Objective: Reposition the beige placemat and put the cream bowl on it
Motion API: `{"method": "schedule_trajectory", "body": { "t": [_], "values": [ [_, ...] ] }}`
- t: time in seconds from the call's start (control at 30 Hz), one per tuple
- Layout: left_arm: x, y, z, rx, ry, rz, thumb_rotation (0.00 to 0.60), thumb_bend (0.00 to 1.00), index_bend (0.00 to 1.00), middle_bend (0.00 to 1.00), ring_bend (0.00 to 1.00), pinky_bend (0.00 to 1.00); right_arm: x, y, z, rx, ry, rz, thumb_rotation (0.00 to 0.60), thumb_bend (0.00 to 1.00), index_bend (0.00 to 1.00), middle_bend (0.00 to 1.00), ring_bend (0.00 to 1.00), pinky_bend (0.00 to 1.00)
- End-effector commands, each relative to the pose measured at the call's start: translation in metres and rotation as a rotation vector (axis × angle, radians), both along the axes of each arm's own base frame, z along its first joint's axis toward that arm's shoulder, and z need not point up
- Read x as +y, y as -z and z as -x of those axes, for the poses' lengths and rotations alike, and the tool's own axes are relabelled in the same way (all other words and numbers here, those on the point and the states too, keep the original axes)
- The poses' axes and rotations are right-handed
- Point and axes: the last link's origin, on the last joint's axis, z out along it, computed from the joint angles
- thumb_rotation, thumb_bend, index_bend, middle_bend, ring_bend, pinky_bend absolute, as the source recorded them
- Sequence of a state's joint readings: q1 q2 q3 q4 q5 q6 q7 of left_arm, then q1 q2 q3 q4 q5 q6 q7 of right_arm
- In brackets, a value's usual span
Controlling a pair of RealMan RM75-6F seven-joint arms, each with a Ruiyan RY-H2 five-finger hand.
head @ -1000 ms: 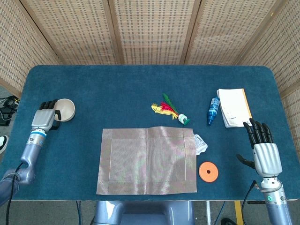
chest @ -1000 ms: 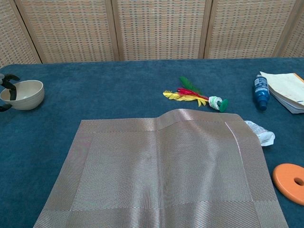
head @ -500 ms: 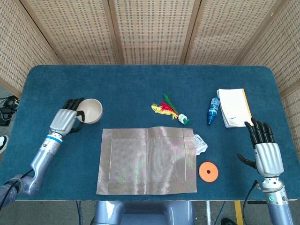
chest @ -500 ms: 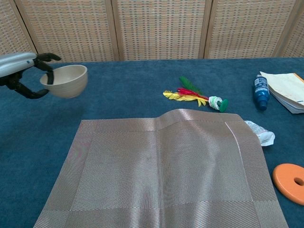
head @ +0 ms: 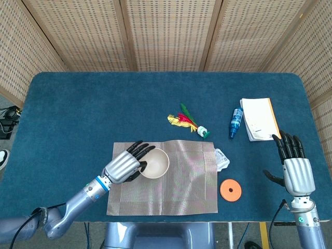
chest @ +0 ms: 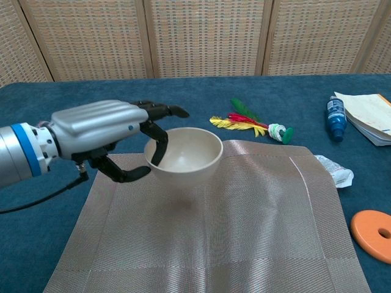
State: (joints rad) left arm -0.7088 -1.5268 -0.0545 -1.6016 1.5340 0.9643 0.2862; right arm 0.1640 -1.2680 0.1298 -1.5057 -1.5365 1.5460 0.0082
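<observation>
My left hand [head: 126, 165] [chest: 107, 134] grips the cream bowl [head: 155, 163] [chest: 184, 155] by its near rim, a finger hooked inside and the thumb under the outside. The bowl hangs upright above the left half of the beige placemat [head: 181, 181] [chest: 244, 226], with a shadow below it in the chest view. The placemat lies flat near the table's front edge, with a raised fold along its far edge. My right hand [head: 296, 168] hovers above the front right of the table, fingers spread and holding nothing.
Beyond the mat lie a feathered shuttlecock [head: 188, 121] [chest: 252, 124], a blue bottle [head: 236, 122] [chest: 334, 118] and a notebook [head: 258, 118] [chest: 369, 115]. A crumpled wrapper [head: 222, 159] [chest: 335, 170] touches the mat's right edge, with an orange disc [head: 230, 190] [chest: 372, 234] just in front.
My left hand has carried the bowl from the table's far left, up and rightward, to above the placemat. The right hand has stayed put.
</observation>
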Motion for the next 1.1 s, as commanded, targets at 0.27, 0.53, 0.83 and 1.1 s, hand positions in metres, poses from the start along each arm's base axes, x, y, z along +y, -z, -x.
{"method": "schedule_trajectory", "body": {
  "t": [0.27, 0.53, 0.83, 1.1],
  "values": [
    [-0.012, 0.051, -0.021, 0.062, 0.047, 0.073, 0.600, 0.52, 0.79, 0.00, 0.00, 0.00, 0.001, 0.000, 0.000, 0.001, -0.002, 0.001, 0.600, 0.00, 0.07, 0.00, 0.00, 0.00],
    [-0.012, 0.059, -0.016, 0.127, 0.045, 0.066, 0.600, 0.52, 0.79, 0.00, 0.00, 0.00, 0.001, -0.002, 0.000, -0.002, -0.002, 0.007, 0.600, 0.00, 0.07, 0.00, 0.00, 0.00],
    [-0.013, 0.052, -0.013, 0.138, 0.058, 0.044, 0.600, 0.15, 0.19, 0.00, 0.00, 0.00, 0.001, -0.004, -0.001, -0.005, -0.005, 0.012, 0.600, 0.00, 0.07, 0.00, 0.00, 0.00],
    [-0.008, 0.028, -0.012, 0.063, 0.046, -0.016, 0.600, 0.00, 0.00, 0.00, 0.00, 0.00, 0.002, -0.004, -0.001, -0.006, -0.007, 0.010, 0.600, 0.00, 0.07, 0.00, 0.00, 0.00]
  ]
}}
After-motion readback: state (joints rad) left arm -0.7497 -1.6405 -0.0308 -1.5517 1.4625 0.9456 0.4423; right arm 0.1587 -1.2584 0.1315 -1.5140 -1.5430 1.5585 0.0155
